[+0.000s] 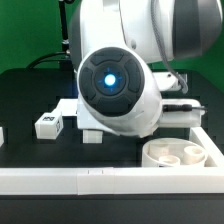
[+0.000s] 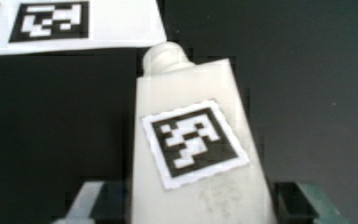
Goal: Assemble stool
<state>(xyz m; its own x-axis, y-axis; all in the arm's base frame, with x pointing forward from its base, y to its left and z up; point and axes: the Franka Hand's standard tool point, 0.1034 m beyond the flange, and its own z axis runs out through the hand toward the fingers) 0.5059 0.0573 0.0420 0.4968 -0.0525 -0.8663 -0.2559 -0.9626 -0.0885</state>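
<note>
Pincer (image 2: pixel 197 203) pinching the white blocky plastic tagged stool leg (image 2: pixel 194 130) by its near end, a finger (image 2: pixel 101 200) flush each side. Leg's long axis runs straight out from pincer. Round white seat disc with sockets (image 1: pixel 203 152) sits on black table (image 1: pixel 22 100), exterior view's right. Arm hides pincer there; leg-to-socket offset unreadable.

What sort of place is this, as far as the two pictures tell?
Probably a robotics laboratory test bench. A large white robot arm works over a black table, a white plastic stool leg carries a black-and-white square tag, and a thin flat white marker board lies on the table.
</note>
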